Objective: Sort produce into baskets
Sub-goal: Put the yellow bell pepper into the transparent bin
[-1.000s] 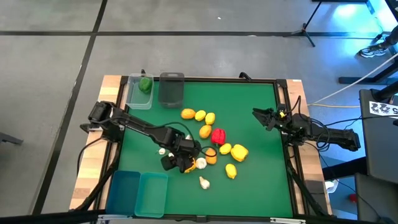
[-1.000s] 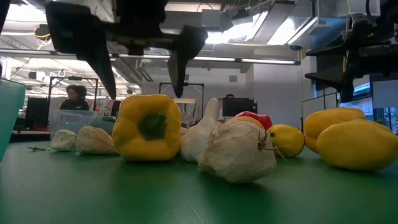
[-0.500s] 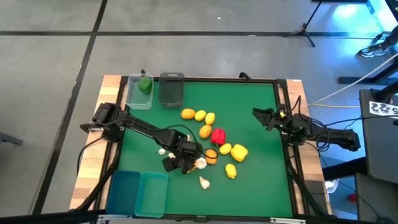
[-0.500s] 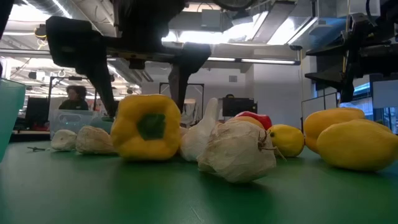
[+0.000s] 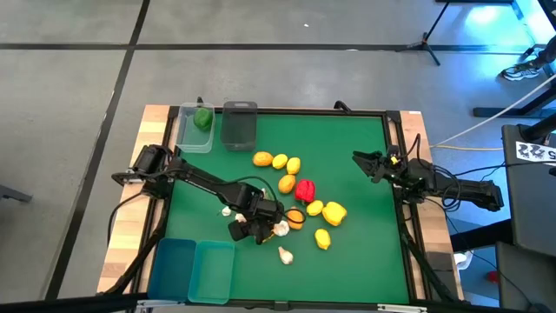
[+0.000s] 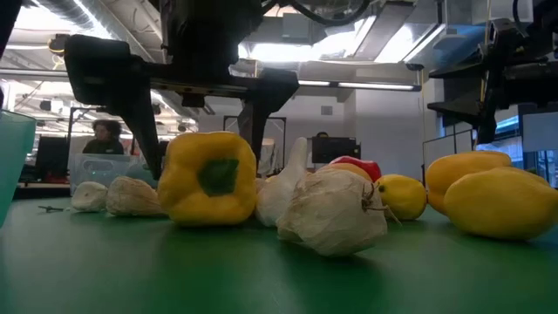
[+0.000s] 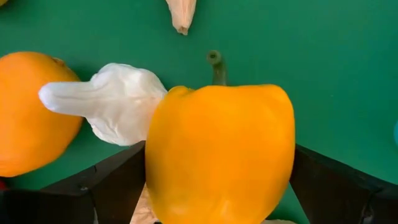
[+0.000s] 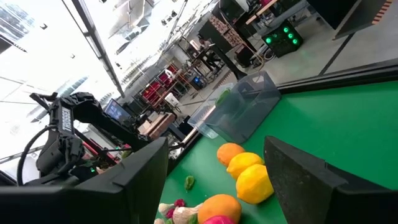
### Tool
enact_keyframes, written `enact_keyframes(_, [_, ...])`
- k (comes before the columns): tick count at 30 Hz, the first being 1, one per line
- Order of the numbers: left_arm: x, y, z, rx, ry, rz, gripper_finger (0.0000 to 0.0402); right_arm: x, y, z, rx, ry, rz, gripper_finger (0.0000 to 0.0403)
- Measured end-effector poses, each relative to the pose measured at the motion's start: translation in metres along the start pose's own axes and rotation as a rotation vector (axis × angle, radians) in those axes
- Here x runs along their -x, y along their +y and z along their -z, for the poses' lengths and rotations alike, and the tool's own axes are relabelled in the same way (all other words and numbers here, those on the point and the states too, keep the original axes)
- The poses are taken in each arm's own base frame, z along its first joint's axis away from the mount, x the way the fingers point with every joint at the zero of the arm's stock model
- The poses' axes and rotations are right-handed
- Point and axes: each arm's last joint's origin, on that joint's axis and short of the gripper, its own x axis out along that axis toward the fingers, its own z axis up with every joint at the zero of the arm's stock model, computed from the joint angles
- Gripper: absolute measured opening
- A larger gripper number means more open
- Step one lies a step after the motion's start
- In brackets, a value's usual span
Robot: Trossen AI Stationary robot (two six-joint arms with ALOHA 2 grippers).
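A yellow bell pepper rests on the green table, stem toward the near edge; it also shows in the low view. My left gripper is open above it. One finger stands at one side of the pepper and the other finger at the other. A white garlic bulb and an orange lie right beside the pepper. My right gripper is open and empty, held above the table's right side. My left gripper comes at the yellow pepper from above, pointing down. One finger stands close against one side and the other close against the opposite side. I cannot tell whether they touch it. The pepper sits on the table.
Lemons, oranges, a red pepper and garlic bulbs lie in the table's middle. Two clear bins stand at the far left, one holding a green pepper. Two teal bins stand at the near left. A person shows in the room behind.
My left gripper has come down over the yellow pepper, so its fingers now reach lower on either side of it. The pepper and the other produce have stayed in place.
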Motion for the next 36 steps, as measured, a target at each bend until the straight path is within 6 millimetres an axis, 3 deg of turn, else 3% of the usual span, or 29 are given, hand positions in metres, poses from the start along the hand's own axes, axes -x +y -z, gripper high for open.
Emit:
enact_keyframes(8, [0.0, -0.001, 0.0, 0.046, -0.019, 0.023, 0.0305, 0.0, 0.0, 0.0, 0.0, 0.0, 0.0, 0.0261])
enact_keyframes(21, [0.004, 0.001, 0.003, 0.202, -0.002, 0.009, 0.0298, 0.0, 0.0, 0.0, 0.001, 0.0, 0.0, 0.0261])
enact_keyframes(36, [0.085, 0.02, 0.029, 0.688, -0.156, -0.16, 0.031, 0.0, 0.0, 0.0, 0.001, -0.001, 0.0, 0.0261])
